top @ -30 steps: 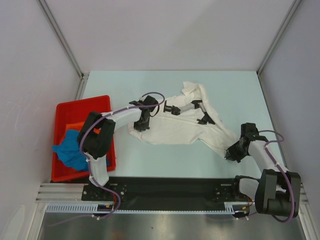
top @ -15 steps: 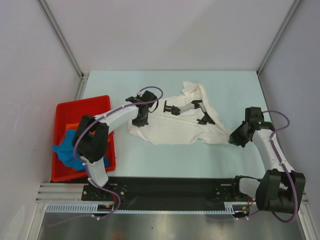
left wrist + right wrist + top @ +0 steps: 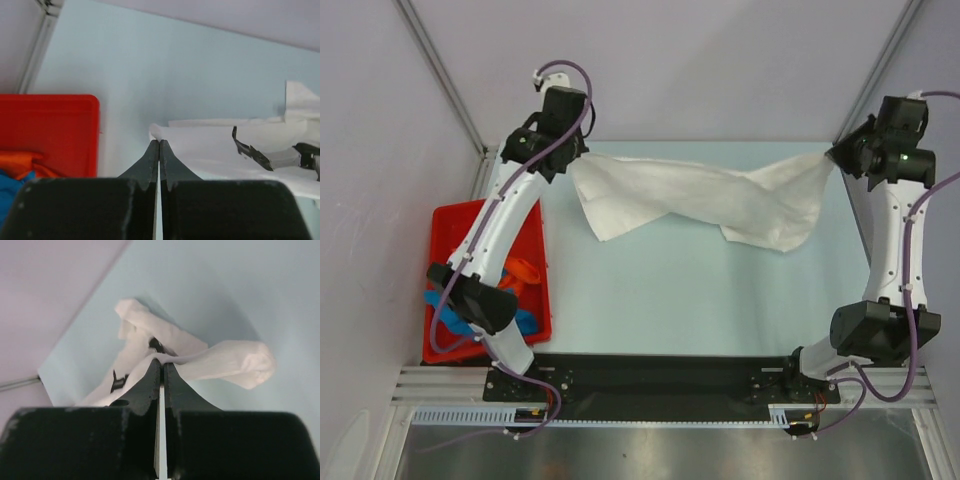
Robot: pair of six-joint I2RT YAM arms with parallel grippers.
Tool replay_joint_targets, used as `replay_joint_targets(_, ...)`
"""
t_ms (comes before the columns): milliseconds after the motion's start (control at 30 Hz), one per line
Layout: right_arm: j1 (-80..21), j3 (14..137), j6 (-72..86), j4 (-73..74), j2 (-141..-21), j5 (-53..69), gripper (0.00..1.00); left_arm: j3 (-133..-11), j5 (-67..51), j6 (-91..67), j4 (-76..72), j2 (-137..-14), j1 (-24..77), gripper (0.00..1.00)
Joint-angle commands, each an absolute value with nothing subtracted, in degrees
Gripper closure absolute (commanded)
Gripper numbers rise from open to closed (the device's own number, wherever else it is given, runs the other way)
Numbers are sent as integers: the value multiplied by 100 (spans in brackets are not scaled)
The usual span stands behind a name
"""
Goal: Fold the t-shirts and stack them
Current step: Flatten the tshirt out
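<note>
The white t-shirt (image 3: 700, 195) hangs stretched in the air across the far half of the table. My left gripper (image 3: 570, 160) is shut on its left end, raised near the far left corner. My right gripper (image 3: 834, 158) is shut on its right end, raised near the far right corner. In the left wrist view the shut gripper (image 3: 159, 142) pinches a corner of the white t-shirt (image 3: 210, 147), whose black print shows to the right. In the right wrist view the gripper (image 3: 162, 362) is clamped on a fold of the white t-shirt (image 3: 150, 335). An orange t-shirt (image 3: 525, 270) and a blue t-shirt (image 3: 450, 310) lie in the bin.
The red bin (image 3: 445, 235) stands at the table's left edge, partly under my left arm; it also shows in the left wrist view as the red bin (image 3: 50, 130). Side walls with metal rails close in the table left and right.
Both arms rose from the table and swung to the far corners. The white t-shirt came up with them and now hangs spread between the two grippers instead of lying crumpled.
</note>
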State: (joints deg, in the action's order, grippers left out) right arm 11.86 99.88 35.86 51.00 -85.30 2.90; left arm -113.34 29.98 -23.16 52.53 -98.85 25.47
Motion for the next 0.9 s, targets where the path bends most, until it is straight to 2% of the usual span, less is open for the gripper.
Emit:
replay_joint_targets(0, 1475, 11020, 3437, 5203, -8508, 255, 100, -12083, 3576, -1803, 5221, -9485, 2426, 100)
replay_joint_targets(233, 1880, 12330, 3094, 4362, -8096, 737, 100, -12594, 3744, -1240, 4343, -8695, 2417, 100)
replay_joint_targets(467, 1925, 12568, 2962, 2717, -7673, 1002, 100, -12225, 2727, -563, 2403, -7876, 2417, 100)
replay_joint_targets(667, 1942, 13718, 2620, 2268, -7788, 1108, 100, -12673, 2330, -299, 1925, -7761, 2417, 100)
replay_joint_targets(867, 1942, 13334, 2259, 1732, -6857, 923, 100, -12008, 1688, -378, 1434, -6787, 2426, 100)
